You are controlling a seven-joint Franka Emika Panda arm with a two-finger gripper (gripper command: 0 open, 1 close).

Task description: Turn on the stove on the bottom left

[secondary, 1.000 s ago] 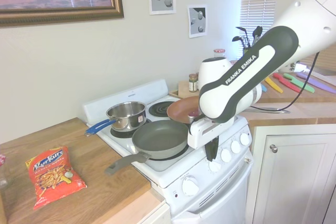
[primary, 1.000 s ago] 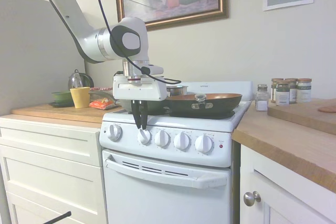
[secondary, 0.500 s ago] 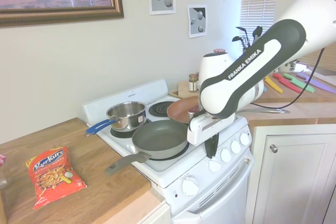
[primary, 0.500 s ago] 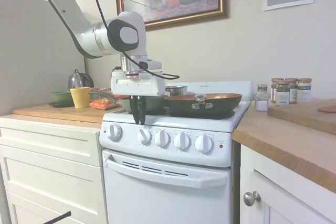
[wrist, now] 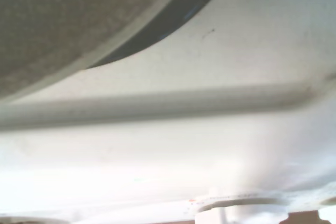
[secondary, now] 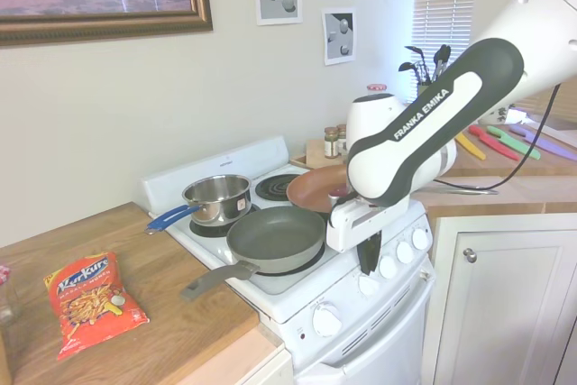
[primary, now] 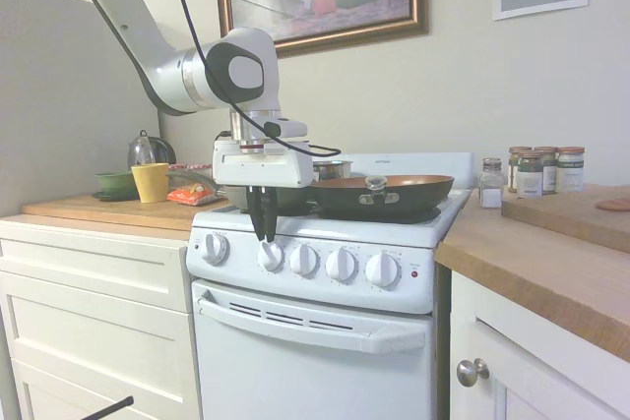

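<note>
While hanging just above the stove's [primary: 315,341] second knob [primary: 271,257], the jaws stand nearly closed, gripping nothing.

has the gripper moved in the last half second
Yes. In the first exterior view the gripper has shifted slightly right toward the second knob on the stove.
</note>
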